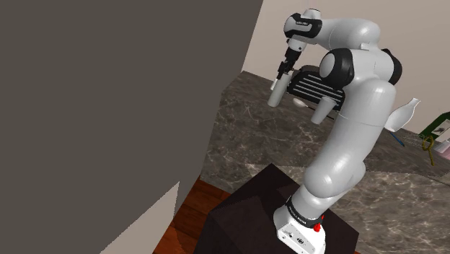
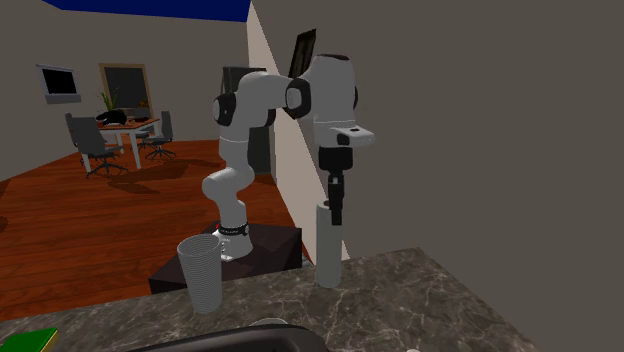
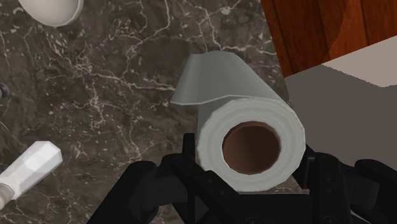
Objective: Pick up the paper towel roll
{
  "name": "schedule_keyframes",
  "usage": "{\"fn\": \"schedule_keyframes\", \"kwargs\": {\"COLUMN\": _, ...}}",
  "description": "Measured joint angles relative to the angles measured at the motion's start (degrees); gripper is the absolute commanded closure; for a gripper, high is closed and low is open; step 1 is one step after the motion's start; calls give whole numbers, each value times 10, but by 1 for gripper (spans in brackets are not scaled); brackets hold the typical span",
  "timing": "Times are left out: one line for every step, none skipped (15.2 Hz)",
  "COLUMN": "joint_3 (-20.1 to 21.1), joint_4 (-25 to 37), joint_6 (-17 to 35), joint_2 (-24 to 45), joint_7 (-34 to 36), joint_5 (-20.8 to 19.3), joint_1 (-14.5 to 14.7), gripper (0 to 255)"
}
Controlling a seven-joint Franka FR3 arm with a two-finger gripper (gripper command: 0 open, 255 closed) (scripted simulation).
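Standing upright near the counter's [image 2: 420,300] edge, the roll [image 2: 328,250] is pinched at its top by the gripper [image 2: 337,208]. The grasp is judged made and the lift not yet begun; a straight, steady rise is called for next.

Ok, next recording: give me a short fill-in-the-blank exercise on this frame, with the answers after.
1. The end effector is ____ on the paper towel roll.
2. In the wrist view, the roll's hollow core is coloured ____.
3. In the second exterior view, the grey cup stands on the counter to the roll's ____.
Missing words: shut; brown; left.
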Motion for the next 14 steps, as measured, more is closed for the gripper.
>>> {"fn": "schedule_keyframes", "kwargs": {"joint_3": 0, "joint_4": 0, "joint_6": 0, "joint_2": 0, "joint_7": 1, "joint_5": 0, "joint_1": 0, "gripper": 255}}
{"fn": "schedule_keyframes", "kwargs": {"joint_3": 0, "joint_4": 6, "joint_6": -5, "joint_2": 2, "joint_7": 1, "joint_5": 0, "joint_1": 0, "gripper": 255}}
{"fn": "schedule_keyframes", "kwargs": {"joint_3": 0, "joint_4": 14, "joint_6": -11, "joint_2": 4, "joint_7": 2, "joint_5": 0, "joint_1": -1, "gripper": 255}}
{"fn": "schedule_keyframes", "kwargs": {"joint_3": 0, "joint_4": 25, "joint_6": -20, "joint_2": 6, "joint_7": 1, "joint_5": 2, "joint_1": -3, "gripper": 255}}
{"fn": "schedule_keyframes", "kwargs": {"joint_3": -1, "joint_4": 32, "joint_6": -26, "joint_2": 8, "joint_7": 0, "joint_5": 3, "joint_1": -4, "gripper": 255}}
{"fn": "schedule_keyframes", "kwargs": {"joint_3": -1, "joint_4": 40, "joint_6": -34, "joint_2": 8, "joint_7": 0, "joint_5": 3, "joint_1": -5, "gripper": 255}}
{"fn": "schedule_keyframes", "kwargs": {"joint_3": -1, "joint_4": 52, "joint_6": -43, "joint_2": 11, "joint_7": 1, "joint_5": 4, "joint_1": -6, "gripper": 255}}
{"fn": "schedule_keyframes", "kwargs": {"joint_3": -2, "joint_4": 66, "joint_6": -54, "joint_2": 15, "joint_7": -1, "joint_5": 6, "joint_1": -9, "gripper": 255}}
{"fn": "schedule_keyframes", "kwargs": {"joint_3": -2, "joint_4": 80, "joint_6": -63, "joint_2": 19, "joint_7": -1, "joint_5": 8, "joint_1": -11, "gripper": 255}}
{"fn": "schedule_keyframes", "kwargs": {"joint_3": -2, "joint_4": 87, "joint_6": -71, "joint_2": 20, "joint_7": -1, "joint_5": 9, "joint_1": -12, "gripper": 255}}
{"fn": "schedule_keyframes", "kwargs": {"joint_3": -2, "joint_4": 102, "joint_6": -81, "joint_2": 25, "joint_7": -3, "joint_5": 11, "joint_1": -15, "gripper": 255}}
{"fn": "schedule_keyframes", "kwargs": {"joint_3": -3, "joint_4": 114, "joint_6": -90, "joint_2": 27, "joint_7": -3, "joint_5": 13, "joint_1": -17, "gripper": 255}}
{"fn": "schedule_keyframes", "kwargs": {"joint_3": -3, "joint_4": 126, "joint_6": -99, "joint_2": 30, "joint_7": -3, "joint_5": 14, "joint_1": -19, "gripper": 255}}
{"fn": "schedule_keyframes", "kwargs": {"joint_3": -3, "joint_4": 146, "joint_6": -112, "joint_2": 39, "joint_7": -5, "joint_5": 19, "joint_1": -24, "gripper": 255}}
